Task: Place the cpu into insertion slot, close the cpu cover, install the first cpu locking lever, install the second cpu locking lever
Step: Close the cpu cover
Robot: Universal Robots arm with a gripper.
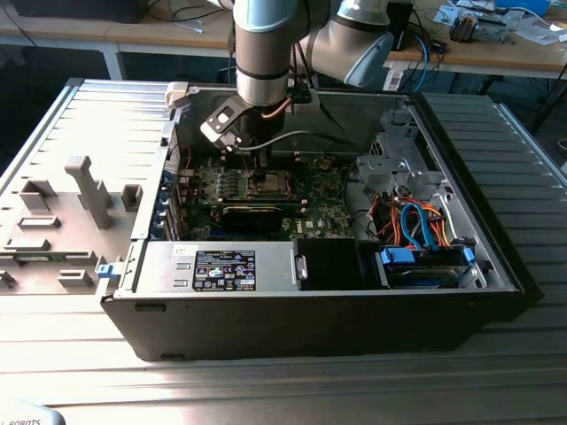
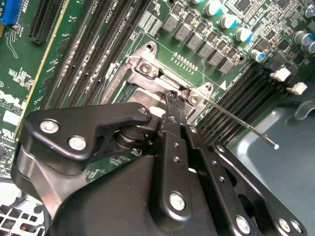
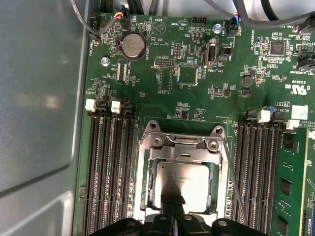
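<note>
1. Tabletop (image 1: pixel 292 390) of ribbed grey metal, slats running across the exterior view; bears a black computer case (image 1: pixel 310 328) lying flat with its side open.
2. Beside the case, toward the exterior view's left, pale grey plastic fixtures (image 1: pixel 84 190) standing on a grey panel; behind it all, a wooden workbench (image 1: pixel 523 55) strewn with cables and small gear.
3. Inside the case: green motherboard (image 1: pixel 323 208) at the middle, a long black card (image 1: pixel 257 211) lying across it, a silver power supply (image 1: pixel 221 270) along the near wall, a blue-bracketed drive (image 1: pixel 421 266) and a tangle of orange and blue cables (image 1: pixel 416 221) toward the exterior view's right.
4. Descends from above into the case: a grey and blue arm (image 1: pixel 263 53), gripper (image 1: pixel 254 155) hanging right over the insertion slot (image 1: pixel 266 183).
5. In the first wrist view, gripper fingers (image 3: pixel 167 202) drawn together tip to tip, nothing visible between them; tips sit at the edge of the cpu (image 3: pixel 182 184).
6. Sits seated in the socket, the cpu, dull silver top showing through the cut-out of the cpu cover (image 3: pixel 215 177), which lies flat around it.
7. Flanking the socket on both sides, rows of black memory slots (image 3: pixel 106 172); a green memory module (image 3: pixel 290 187) stands in one of the outer ones, and a coin cell battery (image 3: pixel 133 45) sits further up the board.
8. In the second wrist view, a thin wire locking lever (image 2: pixel 241 124) slants out from the socket corner across the neighbouring memory slots, just beside the closed fingertips.
</note>
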